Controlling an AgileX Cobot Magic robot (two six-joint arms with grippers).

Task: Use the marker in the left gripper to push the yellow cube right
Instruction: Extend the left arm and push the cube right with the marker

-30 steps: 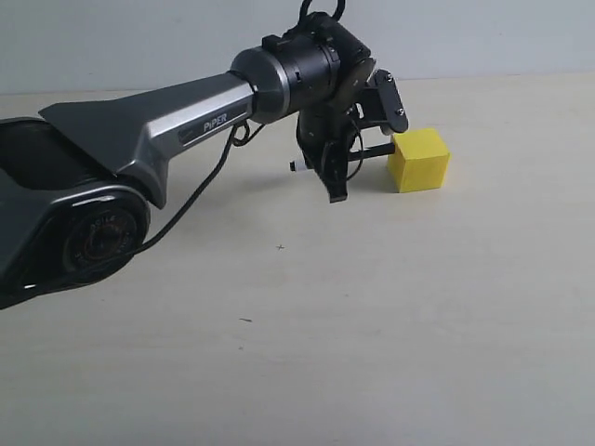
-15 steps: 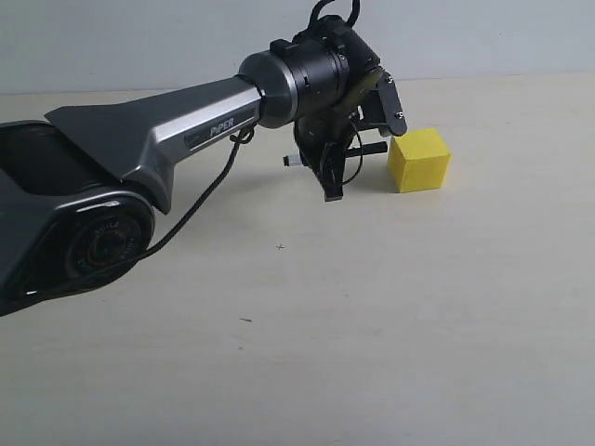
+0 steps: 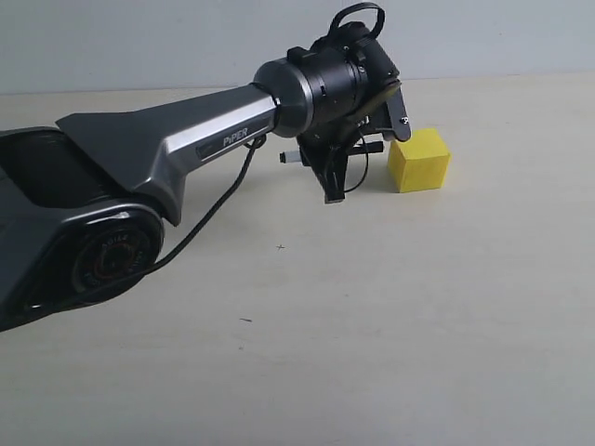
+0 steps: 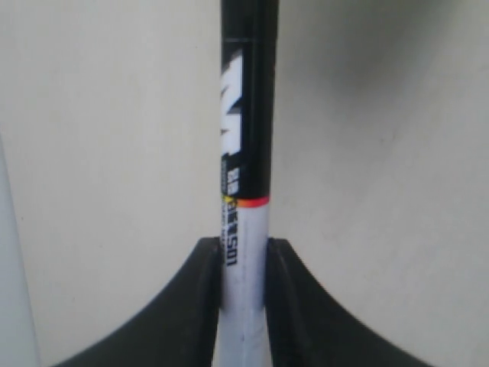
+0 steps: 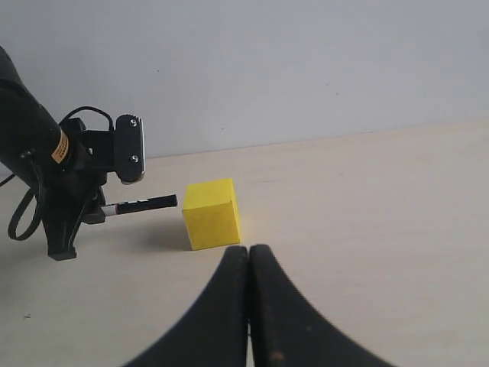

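Note:
The yellow cube (image 3: 418,160) sits on the tan table, right of my left gripper (image 3: 333,189). That gripper points down and is shut on the marker (image 3: 372,147), which lies level with its black cap aimed at the cube's left face. In the right wrist view a thin gap shows between the marker (image 5: 141,203) and the cube (image 5: 212,214). The left wrist view shows the marker's (image 4: 246,153) white barrel pinched in the left gripper (image 4: 243,248). My right gripper (image 5: 248,251) is shut and empty, held high and well back from the cube.
The grey PiPER arm (image 3: 186,139) stretches across the table from the left. A pale wall (image 3: 483,37) rises behind the table's far edge. Bare tabletop (image 3: 502,186) lies right of the cube.
The left gripper has lifted a little and drawn slightly left with the marker, so the cap has eased off the cube's left face. The cube has not moved.

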